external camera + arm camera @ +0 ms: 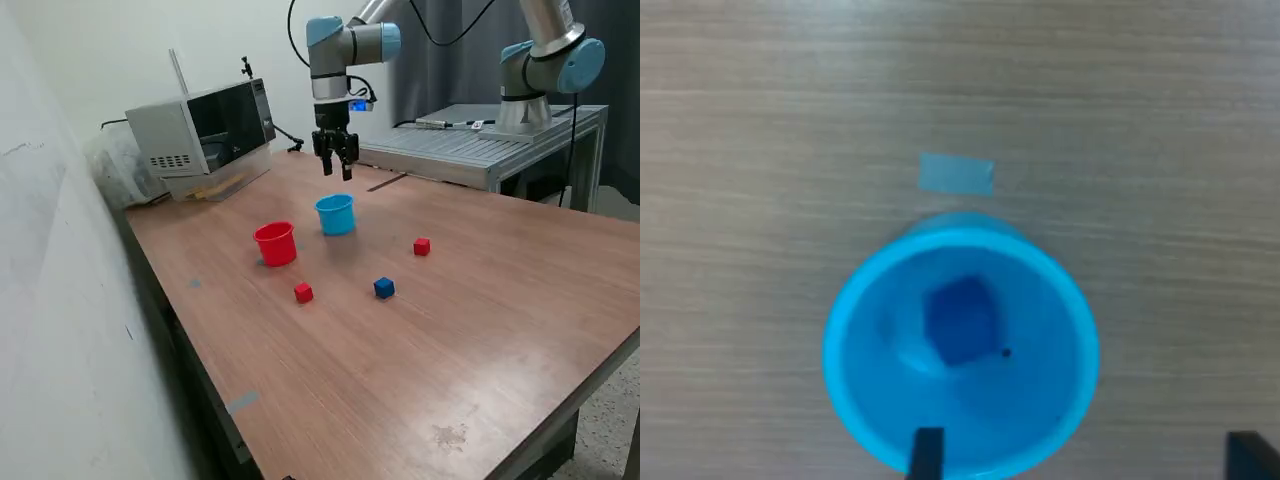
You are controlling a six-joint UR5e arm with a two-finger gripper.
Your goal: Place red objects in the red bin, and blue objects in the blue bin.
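My gripper (334,168) hangs open and empty above the light blue bin (336,214). In the wrist view the blue bin (855,390) lies right below me, with one dark blue cube (962,322) resting inside it. My two fingertips (928,450) show spread apart at the picture's edge. The red bin (275,244) stands on the table to the exterior view's left of the blue bin. A second dark blue cube (384,288) and two red cubes (303,292) (422,246) lie loose on the table in front of the bins.
A microwave-like box (205,130) stands at the back left of the wooden table (500,340). A second arm's base (540,70) sits on a metal platform (470,150) at the back right. A patch of tape (956,174) lies on the table by the blue bin.
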